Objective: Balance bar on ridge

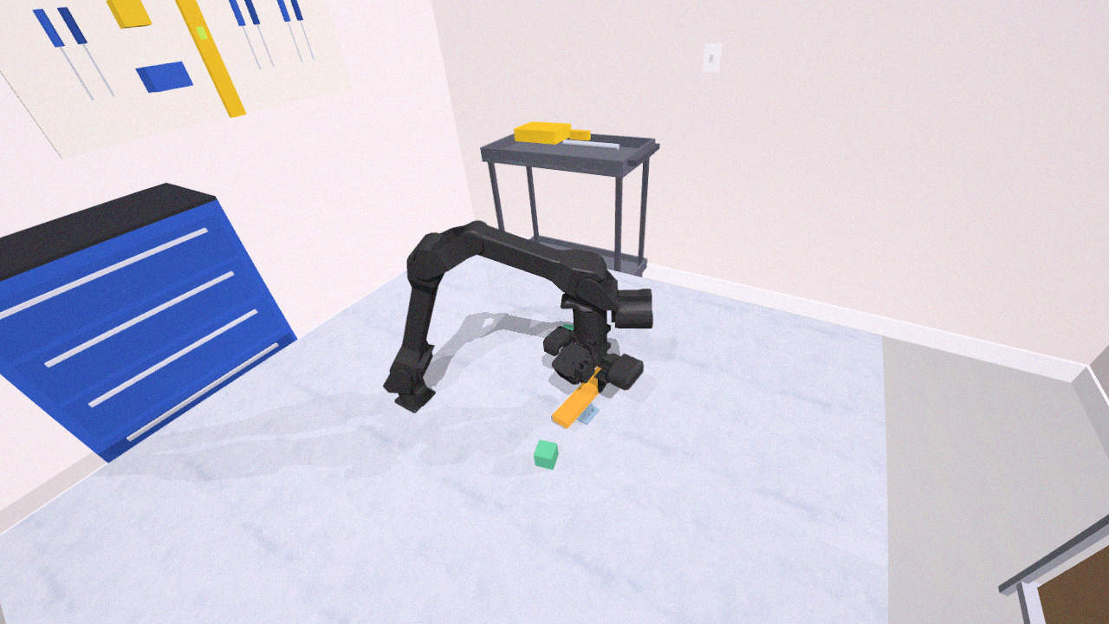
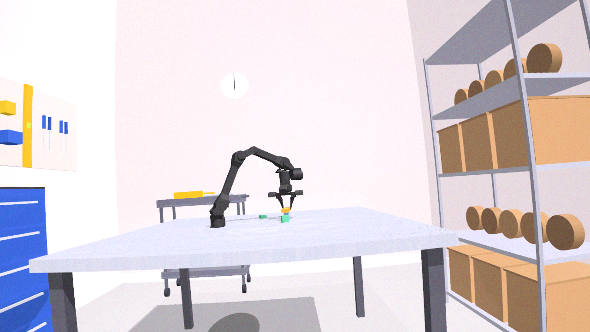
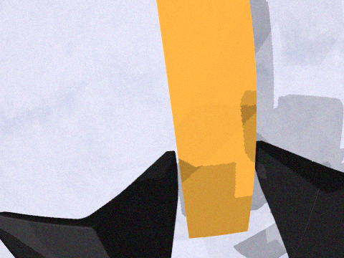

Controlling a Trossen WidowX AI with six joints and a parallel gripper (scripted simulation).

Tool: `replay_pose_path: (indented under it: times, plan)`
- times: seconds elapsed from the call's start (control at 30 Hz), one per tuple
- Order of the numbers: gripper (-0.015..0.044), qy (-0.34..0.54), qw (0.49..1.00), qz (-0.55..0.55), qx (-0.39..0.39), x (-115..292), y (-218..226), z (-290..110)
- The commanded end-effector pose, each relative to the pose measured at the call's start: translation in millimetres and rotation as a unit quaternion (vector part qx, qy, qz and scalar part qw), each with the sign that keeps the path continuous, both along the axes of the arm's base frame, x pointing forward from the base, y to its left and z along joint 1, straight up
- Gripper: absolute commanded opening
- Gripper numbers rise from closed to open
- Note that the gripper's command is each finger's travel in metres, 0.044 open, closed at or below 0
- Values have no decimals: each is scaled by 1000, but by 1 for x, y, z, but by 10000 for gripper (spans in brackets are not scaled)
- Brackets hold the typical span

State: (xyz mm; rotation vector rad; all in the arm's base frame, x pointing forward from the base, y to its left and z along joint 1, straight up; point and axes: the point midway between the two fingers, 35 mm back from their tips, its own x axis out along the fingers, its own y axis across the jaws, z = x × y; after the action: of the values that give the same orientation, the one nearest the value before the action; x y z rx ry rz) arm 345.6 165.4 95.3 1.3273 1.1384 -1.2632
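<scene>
Looking at the marbled grey table (image 1: 697, 504), the orange bar (image 1: 573, 405) lies across the small pale-blue ridge (image 1: 591, 416), one end poking out toward a green cube (image 1: 547, 452). The gripper (image 2: 285, 204) hangs right over the other end, jaws eased off either side, not squeezing it. Can't tell if the bar's level. Around the room: blue drawers (image 1: 116, 310), grey cart (image 1: 558, 161), shelves (image 2: 533, 185) with boxes.
</scene>
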Motion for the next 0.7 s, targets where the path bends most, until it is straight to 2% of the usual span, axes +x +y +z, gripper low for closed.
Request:
replay_pose_path:
  times: [0.0, 0.23, 0.53, 0.57, 0.67]
  plan:
    - [185, 0, 1000, 0, 0, 0, 0, 0]
    - [185, 0, 1000, 0, 0, 0, 0, 0]
    - [421, 0, 1000, 0, 0, 0, 0, 0]
    - [440, 0, 1000, 0, 0, 0, 0, 0]
    - [440, 0, 1000, 0, 0, 0, 0, 2]
